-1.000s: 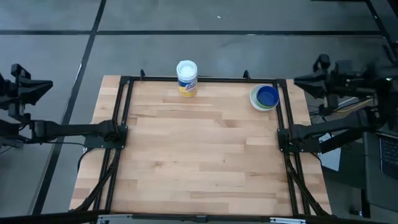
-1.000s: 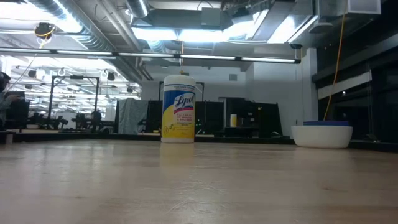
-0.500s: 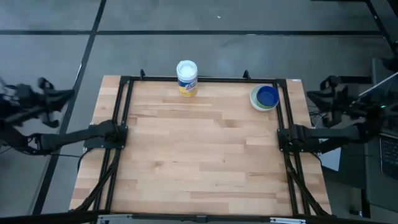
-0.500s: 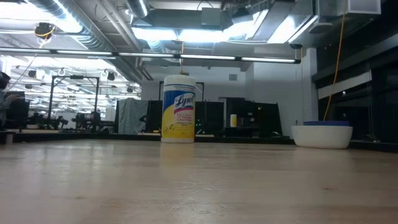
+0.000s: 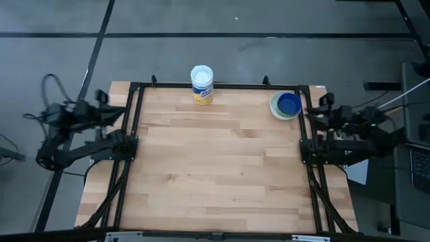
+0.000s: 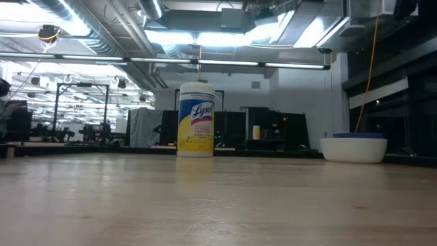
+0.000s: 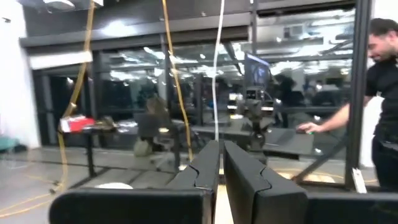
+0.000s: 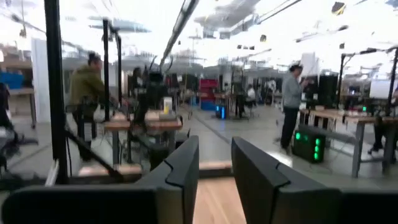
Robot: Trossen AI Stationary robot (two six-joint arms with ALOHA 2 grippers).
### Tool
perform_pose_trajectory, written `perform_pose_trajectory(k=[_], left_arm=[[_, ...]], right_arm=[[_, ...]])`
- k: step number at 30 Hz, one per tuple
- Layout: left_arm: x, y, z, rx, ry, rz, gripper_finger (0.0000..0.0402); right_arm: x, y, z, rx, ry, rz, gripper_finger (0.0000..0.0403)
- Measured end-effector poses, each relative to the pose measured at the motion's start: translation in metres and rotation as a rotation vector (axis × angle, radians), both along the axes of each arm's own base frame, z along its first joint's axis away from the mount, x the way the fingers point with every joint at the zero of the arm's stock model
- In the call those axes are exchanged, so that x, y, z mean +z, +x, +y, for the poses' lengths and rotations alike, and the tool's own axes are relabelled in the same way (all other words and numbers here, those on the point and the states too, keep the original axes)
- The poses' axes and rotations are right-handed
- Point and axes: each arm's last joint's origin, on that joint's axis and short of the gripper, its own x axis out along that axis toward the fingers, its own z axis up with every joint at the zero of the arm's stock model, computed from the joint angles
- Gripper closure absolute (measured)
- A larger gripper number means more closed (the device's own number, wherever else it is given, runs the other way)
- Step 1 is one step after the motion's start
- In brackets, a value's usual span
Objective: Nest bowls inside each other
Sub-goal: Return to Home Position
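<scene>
The bowls [image 5: 286, 105] stand nested in one stack at the table's far right corner: a white one outside, a green rim showing, a dark blue one on top. In the low view the stack [image 6: 354, 148] rests on its base on the wood. My left gripper [image 5: 119, 111] hovers at the table's left edge, pointing roughly level across the table; in its wrist view its fingers [image 7: 221, 163] stand almost together, with nothing between them. My right gripper [image 5: 311, 115] hovers at the right edge just near of the bowls, with a clear empty gap between its fingers [image 8: 215, 163].
A white canister with a yellow label [image 5: 201, 84] stands upright at the middle of the far edge [image 6: 196, 119]. A black frame [image 5: 134, 134] runs along the table's sides. People stand in the room beyond the table [image 7: 382, 93].
Both arms have sunk and folded in. My left gripper has come from beyond the left edge in to that edge. My right gripper has come down toward the right edge, beside the bowls. The bowls and the canister have kept still.
</scene>
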Motion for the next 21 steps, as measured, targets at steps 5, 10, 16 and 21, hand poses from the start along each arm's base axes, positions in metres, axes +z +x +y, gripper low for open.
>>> perform_pose_trajectory(k=[5, 10, 16, 21], left_arm=[[-0.029, 0.032, 0.012, -0.066, -0.027, 0.05, 0.0384], [-0.049, 0.05, 0.02, -0.066, 0.003, 0.056, 0.0384], [-0.069, 0.065, 0.026, -0.069, 0.041, 0.084, 0.0384], [-0.101, 0.081, 0.032, -0.103, -0.01, 0.149, 0.0384]], right_arm=[[-0.028, 0.024, 0.0, -0.008, 0.001, 0.049, 0.0294], [-0.051, 0.039, -0.001, -0.007, 0.003, 0.085, 0.0288], [-0.08, 0.055, -0.001, -0.004, 0.016, 0.125, 0.0283], [-0.098, 0.062, -0.001, 0.004, 0.027, 0.165, 0.0289]])
